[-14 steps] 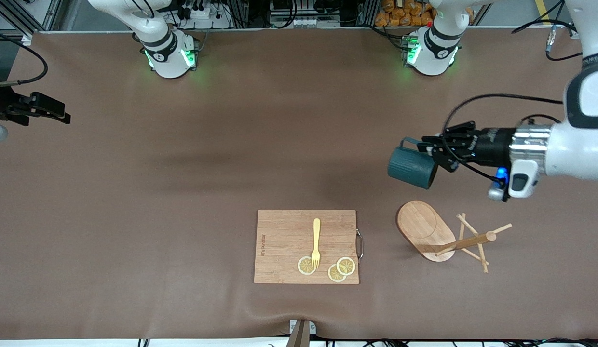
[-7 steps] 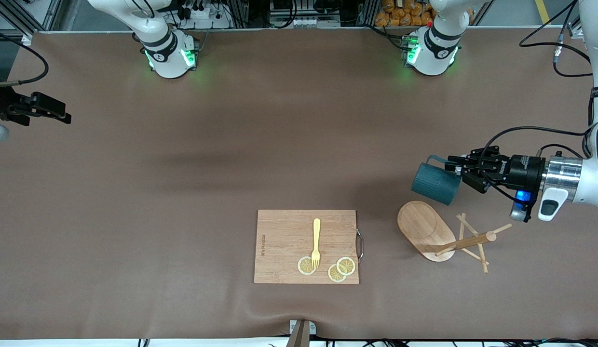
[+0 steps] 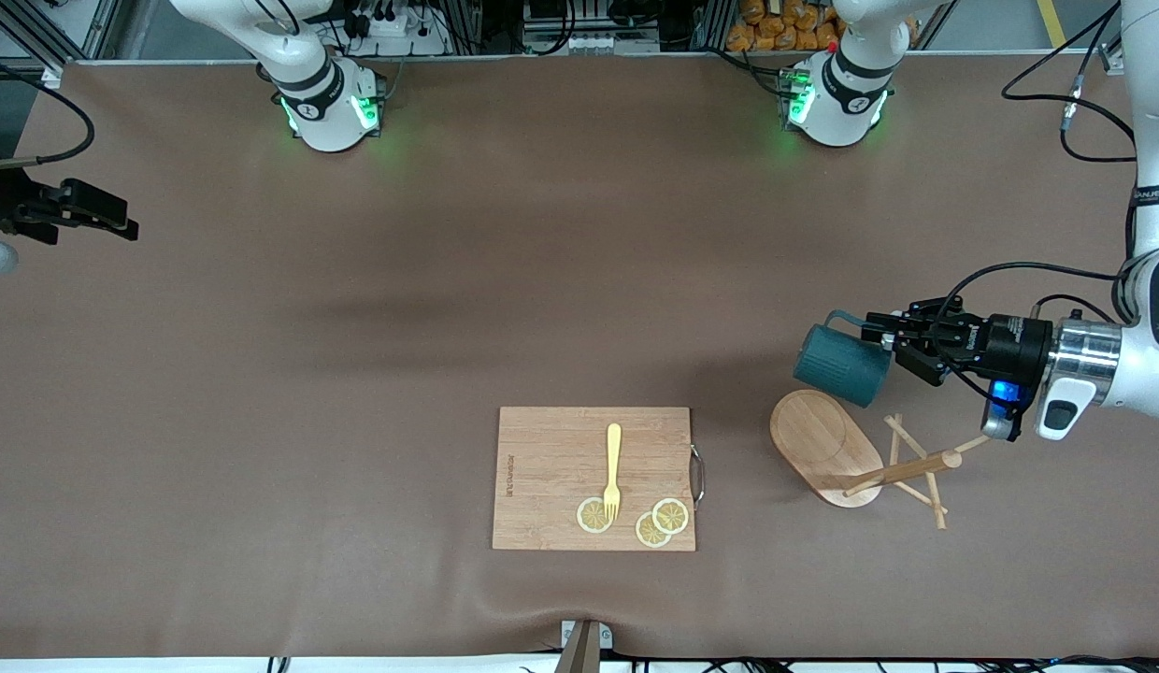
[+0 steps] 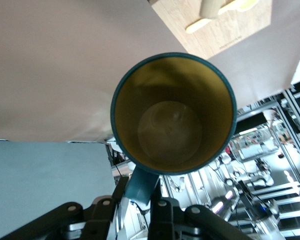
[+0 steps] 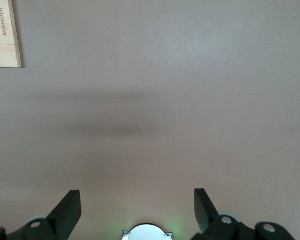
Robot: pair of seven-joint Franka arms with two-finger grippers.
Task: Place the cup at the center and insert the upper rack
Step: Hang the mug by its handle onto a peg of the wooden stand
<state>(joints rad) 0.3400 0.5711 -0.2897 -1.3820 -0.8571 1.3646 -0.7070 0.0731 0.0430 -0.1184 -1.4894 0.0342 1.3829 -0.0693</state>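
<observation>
The dark teal cup (image 3: 841, 365) hangs on its side in the air, over the table at the edge of the upper rack's oval base (image 3: 825, 446). My left gripper (image 3: 880, 333) is shut on the cup's loop handle (image 4: 142, 181). In the left wrist view the cup's yellowish-olive inside (image 4: 172, 112) faces the camera, with the left gripper (image 4: 144, 202) below it. The upper rack stands upright at the left arm's end of the table, its post (image 3: 907, 467) and pegs up off the mat. My right gripper (image 3: 107, 217) waits open at the right arm's end; its view shows the right gripper (image 5: 137, 210) over bare mat.
A wooden cutting board (image 3: 551, 467) lies near the table's front edge, toward the middle, with a yellow fork (image 3: 613, 467) and lemon slices (image 3: 662, 522) on it and a metal handle (image 3: 698, 475) on its side. The board (image 4: 230, 35) also shows in the left wrist view.
My left gripper has carried the cup toward the left arm's end and down, from over open mat to just beside the rack's base. The right arm has not moved.
</observation>
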